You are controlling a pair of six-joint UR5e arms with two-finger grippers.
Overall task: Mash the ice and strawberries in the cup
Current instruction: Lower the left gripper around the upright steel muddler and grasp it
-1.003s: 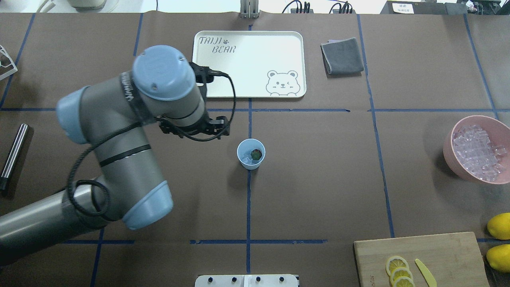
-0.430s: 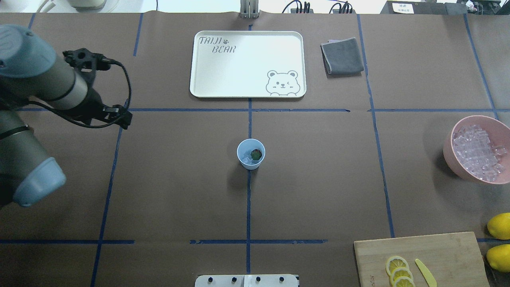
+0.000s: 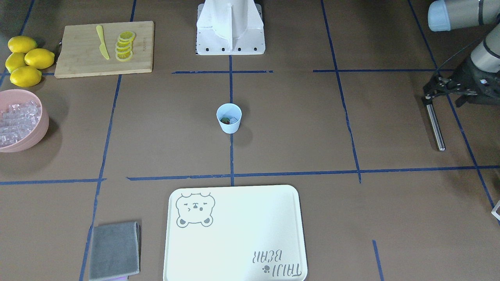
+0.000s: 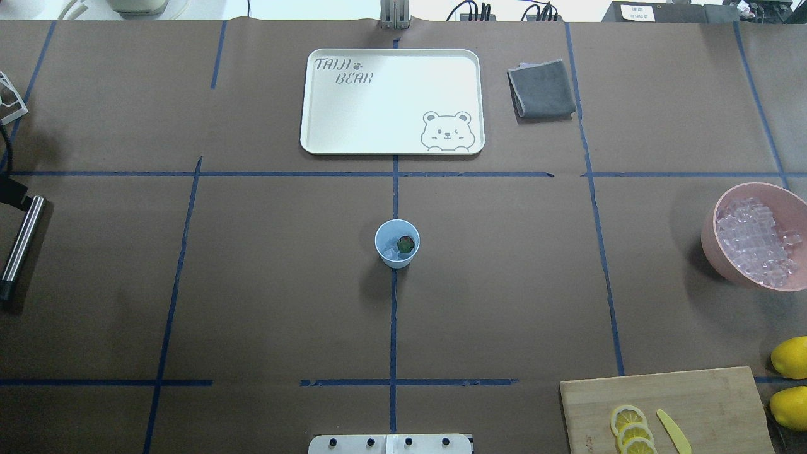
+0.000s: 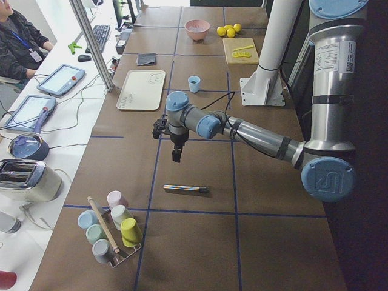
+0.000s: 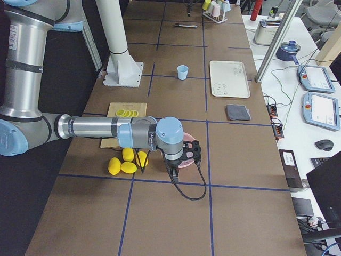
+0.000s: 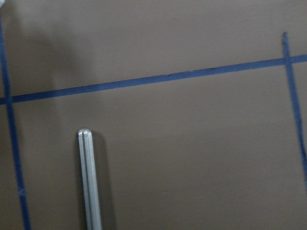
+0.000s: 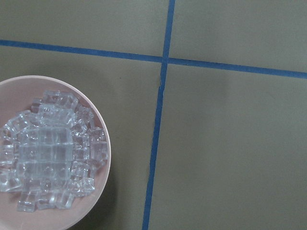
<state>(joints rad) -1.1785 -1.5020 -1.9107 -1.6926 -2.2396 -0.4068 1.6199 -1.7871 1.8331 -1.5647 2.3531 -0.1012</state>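
The light blue cup (image 4: 386, 234) (image 3: 229, 127) stands at the table's middle. In it lie the strawberry (image 4: 405, 244) (image 3: 225, 120) and some ice (image 3: 233, 118). More ice (image 8: 48, 148) fills a pink bowl (image 4: 709, 233) (image 3: 43, 121) at the right end. My left gripper (image 3: 441, 100) hangs at the table's left end, high up near a metal rod (image 3: 434, 127) (image 4: 22, 243) (image 7: 89, 177); its jaws look open and empty. My right gripper (image 6: 176, 169) hovers beside the pink bowl. It shows only in the exterior right view, its jaws empty, but I cannot tell whether they are open or closed.
A cream bear tray (image 4: 391, 101) and a folded grey cloth (image 4: 541, 88) lie at the far side. A cutting board (image 4: 693, 397) with lemon slices and a yellow knife, and whole lemons (image 4: 791, 356), sit near right. A cup rack (image 5: 112, 227) stands past the rod.
My left arm has swung from beside the cup to the far left, leaving the overhead view almost wholly. The cup and its contents have not moved.
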